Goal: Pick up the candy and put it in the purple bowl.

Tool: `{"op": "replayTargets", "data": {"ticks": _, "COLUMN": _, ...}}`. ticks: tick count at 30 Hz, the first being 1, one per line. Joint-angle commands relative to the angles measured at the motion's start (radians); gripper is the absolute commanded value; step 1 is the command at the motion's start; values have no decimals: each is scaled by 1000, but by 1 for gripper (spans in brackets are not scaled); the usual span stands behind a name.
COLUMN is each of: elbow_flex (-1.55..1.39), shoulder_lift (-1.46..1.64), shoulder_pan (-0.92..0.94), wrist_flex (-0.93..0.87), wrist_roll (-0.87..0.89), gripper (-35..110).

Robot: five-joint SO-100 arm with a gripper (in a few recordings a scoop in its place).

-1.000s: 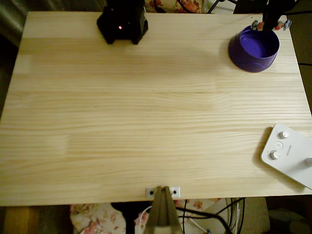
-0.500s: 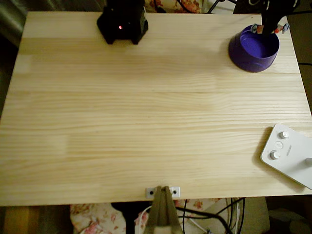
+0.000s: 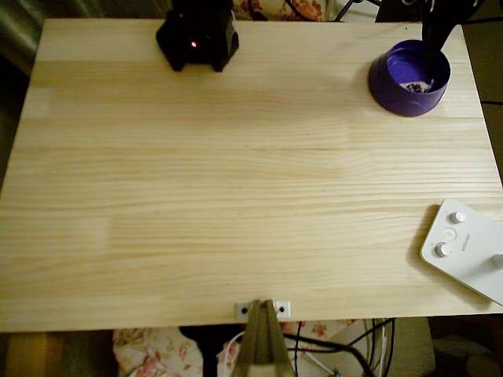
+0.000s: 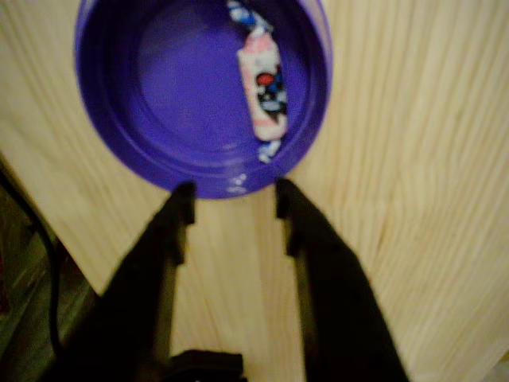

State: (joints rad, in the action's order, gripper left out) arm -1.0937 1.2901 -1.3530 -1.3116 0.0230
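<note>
The purple bowl stands at the table's far right corner in the overhead view. The candy, a pale strip with dark bits, lies inside it. In the wrist view the candy rests against the right inner wall of the bowl, pinkish-white with red, black and blue marks. My gripper hangs over the bowl's far rim, open, with nothing between its black fingers. From overhead, the dark gripper shows above the bowl's far rim.
A black arm base with a red light sits at the far edge, left of centre. A white device with knobs lies at the right front. A metal clamp grips the near edge. Bare wood table spreads between them.
The candy left my gripper and dropped into the bowl. One second ago it was held across the bowl's far rim between the fingers; now it lies inside and the fingers stand apart.
</note>
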Motion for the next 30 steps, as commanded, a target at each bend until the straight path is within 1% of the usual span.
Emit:
{"op": "replayTargets", "data": {"ticks": 1, "elbow_flex": 98, "shoulder_lift": 57, "shoulder_pan": -31, "wrist_flex": -5, "wrist_roll": 2, "gripper": 15}}
{"op": "replayTargets", "data": {"ticks": 15, "elbow_flex": 94, "shoulder_lift": 149, "shoulder_pan": 32, "wrist_flex": -55, "wrist_roll": -54, "gripper": 15}}
{"op": "replayTargets", "data": {"ticks": 23, "elbow_flex": 86, "shoulder_lift": 225, "shoulder_pan": 67, "wrist_flex": -118, "wrist_roll": -95, "gripper": 11}}
{"op": "replayTargets", "data": {"ticks": 30, "elbow_flex": -64, "shoulder_lift": 370, "shoulder_pan": 150, "wrist_flex": -120, "wrist_roll": -140, "gripper": 6}}
